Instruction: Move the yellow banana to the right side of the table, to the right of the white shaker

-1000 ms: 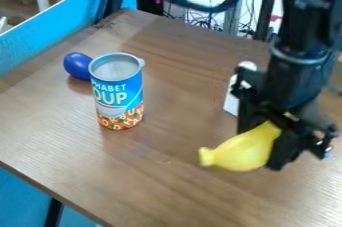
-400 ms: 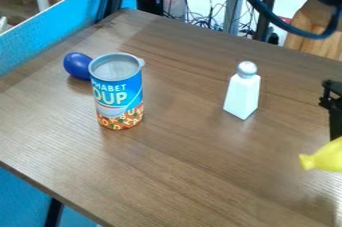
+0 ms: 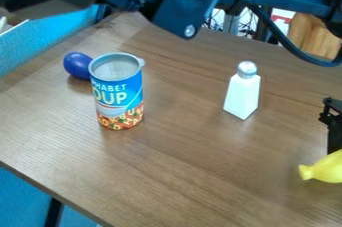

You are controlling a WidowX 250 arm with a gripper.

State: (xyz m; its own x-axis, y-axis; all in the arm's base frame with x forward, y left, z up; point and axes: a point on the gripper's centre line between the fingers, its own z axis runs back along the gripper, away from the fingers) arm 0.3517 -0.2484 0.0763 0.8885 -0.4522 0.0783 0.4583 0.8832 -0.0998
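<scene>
Wooden table (image 3: pixel 187 176), supporting goods; black gripper (image 3: pixel 334 143), at right edge, gripping a yellow object, exact opening impossible to tell; soup can (image 3: pixel 119 93), standing left; white silver-topped shaker (image 3: pixel 242 93), standing right of it; yellow object (image 3: pixel 327 169), hanging under gripper; blue object (image 3: pixel 76 65), lying behind can

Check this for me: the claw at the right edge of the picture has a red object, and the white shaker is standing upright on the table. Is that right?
Not quite: the camera view shows that the claw has a yellow object, not a red one. The white shaker is standing upright on the table.
</scene>
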